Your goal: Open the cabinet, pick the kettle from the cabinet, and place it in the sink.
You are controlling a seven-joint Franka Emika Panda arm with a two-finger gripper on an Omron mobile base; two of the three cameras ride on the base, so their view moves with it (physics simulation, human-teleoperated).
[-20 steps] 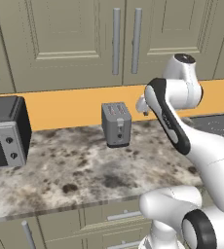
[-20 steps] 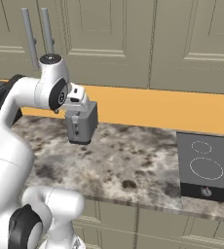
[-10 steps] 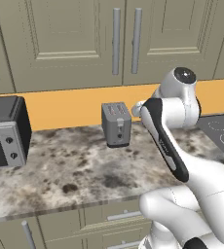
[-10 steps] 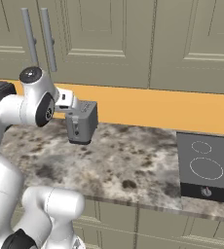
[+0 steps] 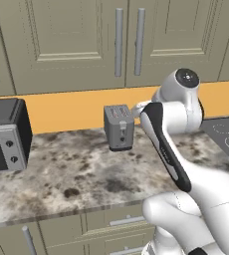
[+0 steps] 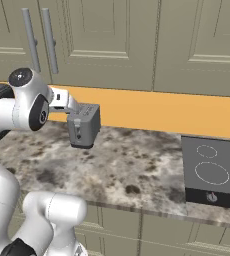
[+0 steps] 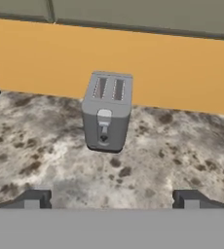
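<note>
The cabinet (image 5: 76, 40) hangs on the wall above the counter, its two panelled doors shut and their long grey bar handles (image 5: 119, 42) side by side; the right base view has it (image 6: 102, 30) at upper left. The kettle is hidden and the sink is out of view. In the hand view my gripper (image 7: 111, 200) is open, jaws wide apart with nothing between them, looking down at the grey toaster (image 7: 106, 114) from a short way off. My hand (image 6: 62, 100) hovers just in front of the toaster, well below the cabinet handles (image 6: 49, 37).
The toaster (image 5: 119, 127) stands at the back of the speckled stone counter (image 5: 76, 169) against the orange wall strip. A dark microwave (image 5: 2, 134) sits at the left end. A black cooktop (image 6: 212, 170) lies to the right. Drawer fronts run under the counter.
The arm's upper joint has swung left and sunk a little, drawing the arm back from the toaster. The toaster and cabinet doors have not moved.
</note>
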